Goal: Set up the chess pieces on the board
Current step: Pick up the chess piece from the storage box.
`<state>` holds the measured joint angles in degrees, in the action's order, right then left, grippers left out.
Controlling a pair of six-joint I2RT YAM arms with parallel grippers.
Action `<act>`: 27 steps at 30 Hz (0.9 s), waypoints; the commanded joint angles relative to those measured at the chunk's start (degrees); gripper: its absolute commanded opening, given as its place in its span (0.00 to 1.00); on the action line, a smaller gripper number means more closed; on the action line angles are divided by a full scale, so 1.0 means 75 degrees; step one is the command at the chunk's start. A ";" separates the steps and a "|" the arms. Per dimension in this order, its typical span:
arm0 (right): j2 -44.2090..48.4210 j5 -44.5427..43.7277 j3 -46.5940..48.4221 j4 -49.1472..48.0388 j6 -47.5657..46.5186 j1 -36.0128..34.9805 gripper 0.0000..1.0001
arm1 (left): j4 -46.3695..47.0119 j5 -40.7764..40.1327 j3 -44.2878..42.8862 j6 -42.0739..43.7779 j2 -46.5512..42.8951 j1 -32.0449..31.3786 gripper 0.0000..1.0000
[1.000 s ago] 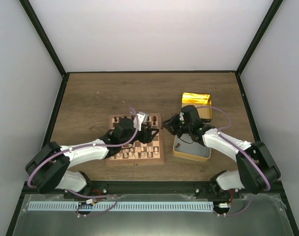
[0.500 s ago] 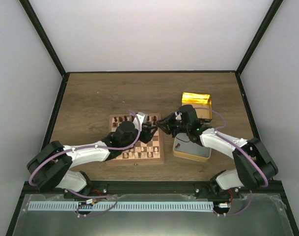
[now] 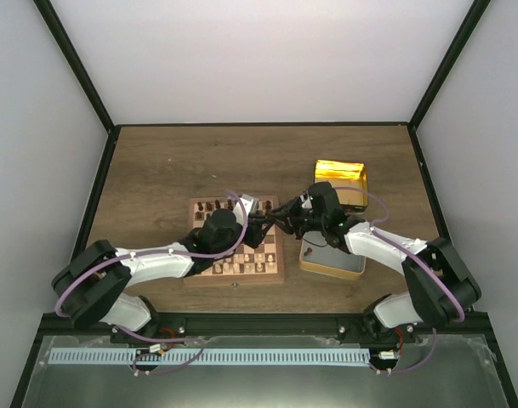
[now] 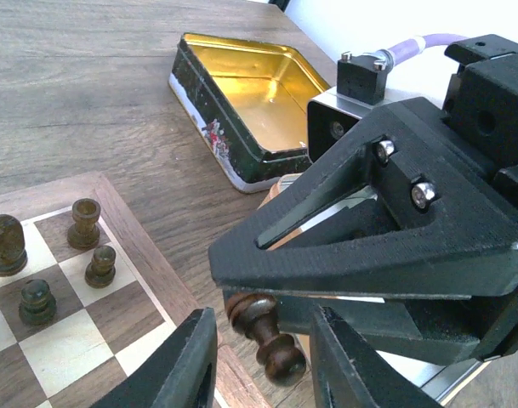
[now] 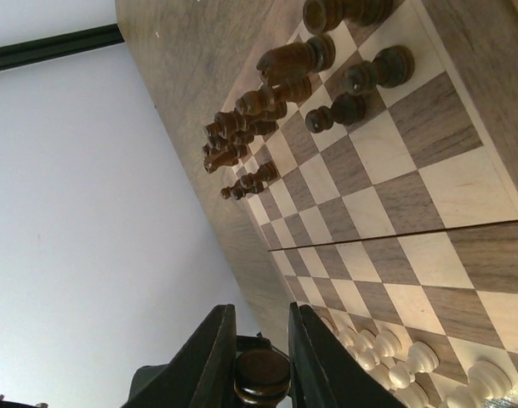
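The right gripper (image 5: 259, 336) pinches one end of a dark chess piece (image 4: 265, 338), which is tilted in the air just above the right edge of the board (image 3: 233, 280). The left gripper (image 4: 264, 327) has narrow, part-open jaws, with one finger on either side of the piece's free end, close but not quite touching. A second ago the two grippers were apart and the left jaws were wider.
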<state>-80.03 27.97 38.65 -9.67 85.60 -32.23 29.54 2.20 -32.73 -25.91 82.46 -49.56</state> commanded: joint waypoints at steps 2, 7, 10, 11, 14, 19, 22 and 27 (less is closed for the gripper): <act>-0.0105 0.0104 0.0331 -0.0121 0.0017 -0.0121 0.19 | 0.0181 0.0100 -0.0170 -0.0031 0.0022 -0.0046 0.26; -0.0121 0.0116 0.0327 -0.0115 0.0029 -0.0133 0.19 | 0.0097 -0.0057 -0.0176 -0.0009 -0.0037 -0.0044 0.10; -0.0108 0.0052 0.0320 -0.0107 -0.0006 -0.0133 0.21 | -0.0121 -0.0173 -0.0208 0.0035 -0.0102 -0.0048 0.04; -0.0110 0.0009 0.0329 -0.0101 -0.0052 -0.0138 0.23 | -0.0215 -0.0203 -0.0226 0.0055 -0.0149 -0.0042 0.04; -0.0114 -0.0206 0.0477 0.0106 -0.0443 -0.0133 0.36 | -0.1036 -0.0374 -0.0505 0.0222 -0.0311 -0.0041 0.04; 0.0138 -0.1252 0.0827 0.1025 -0.1774 -0.0114 0.58 | -0.3805 -0.0407 -0.1348 0.0772 -0.0614 0.0172 0.04; 0.0414 -0.1983 0.0921 0.1597 -0.2338 -0.0072 0.61 | -0.6051 -0.0028 -0.2005 0.1280 -0.0593 0.0534 0.04; 0.0782 -0.2741 0.0712 0.2065 -0.2650 -0.0030 0.61 | -0.8668 -0.0001 -0.3161 0.1667 -0.0097 0.1422 0.04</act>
<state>-76.71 14.81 43.31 0.71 70.37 -32.69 -13.78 1.26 -50.92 -17.54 79.05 -43.57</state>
